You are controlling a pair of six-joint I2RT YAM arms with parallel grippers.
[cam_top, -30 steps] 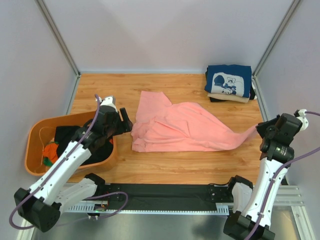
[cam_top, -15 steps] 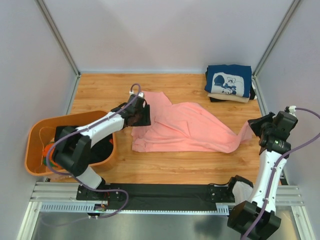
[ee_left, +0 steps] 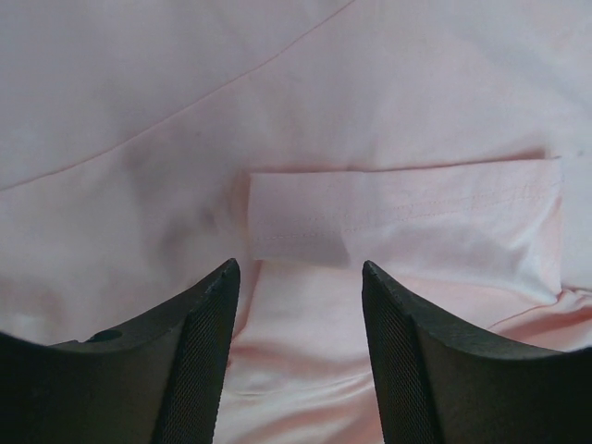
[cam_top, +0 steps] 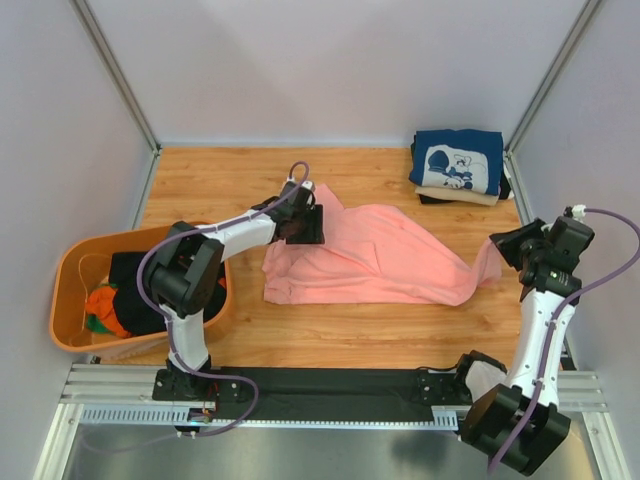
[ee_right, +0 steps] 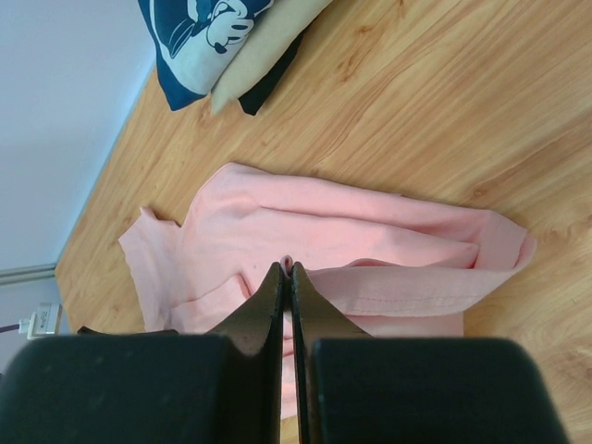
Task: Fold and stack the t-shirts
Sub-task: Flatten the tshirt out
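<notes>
Nearest the arm bases, on the left, an orange tub [cam_top: 70, 270] stands on the wooden tabletop [cam_top: 350, 330]. It holds dark garments [cam_top: 135, 275] and a bunched piece of bright orange cloth [cam_top: 103, 305].

Just beyond the tub, the salmon-pink t-shirt [cam_top: 380, 260] lies rumpled across the middle of the tabletop, with its near hem running roughly left to right. The right end effector [cam_top: 505, 250] is at the shirt's right tip, which rises off the wood toward it. In the right wrist view its fingers are pressed together [ee_right: 285, 268] with a small nub of pink cloth caught at the tips, so it is pinching the shirt. Past those tips the shirt [ee_right: 305, 222] spreads out in long folds.

The left arm reaches across to the shirt's far left part, where the left end effector [cam_top: 305, 222] sits over the cloth. The left wrist view shows its fingers spread apart [ee_left: 298, 277] and holding nothing. Pink fabric [ee_left: 296, 111] fills that whole view, and a stitched hem band [ee_left: 407, 208] lies flat just ahead of the fingertips.

In the far right corner, well apart from the pink shirt, sits a folded stack. The navy t-shirt [cam_top: 458, 160] with its white cartoon print is on top. A beige t-shirt [cam_top: 470, 195] lies under it, and a dark t-shirt [cam_top: 430, 197] shows at the bottom edge.
</notes>
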